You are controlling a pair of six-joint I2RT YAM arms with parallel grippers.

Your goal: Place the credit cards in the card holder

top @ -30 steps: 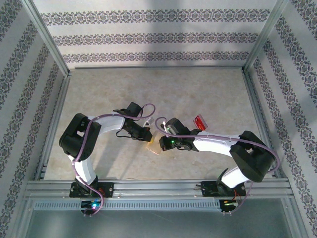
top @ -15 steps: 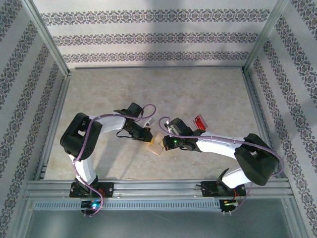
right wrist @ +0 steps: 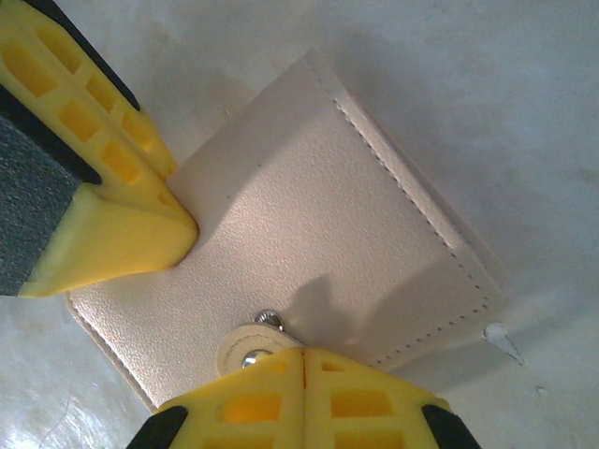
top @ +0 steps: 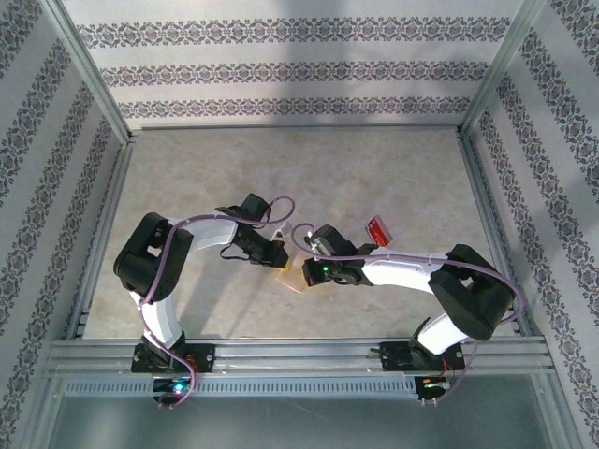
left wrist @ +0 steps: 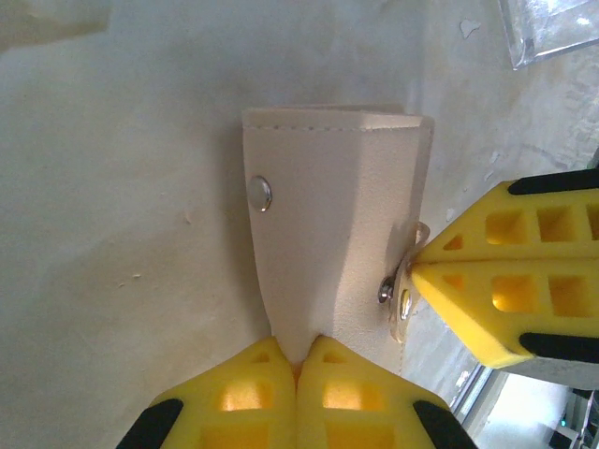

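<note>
The small tan-beige folding card holder [left wrist: 328, 215] sits near the middle of the pale table [top: 374, 168], between both arms. The left gripper [left wrist: 298, 348] has its yellow fingers pressed together on one edge of it. The right gripper [right wrist: 304, 360] is closed tight on its little snap tab [right wrist: 245, 348]. A bright red card [top: 377, 230] lies near the right arm, apart from the holder

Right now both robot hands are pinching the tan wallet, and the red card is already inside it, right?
No. The left gripper and right gripper do pinch the card holder, but the red card is not inside: the top view shows it out on the table, apart from the holder.
</note>
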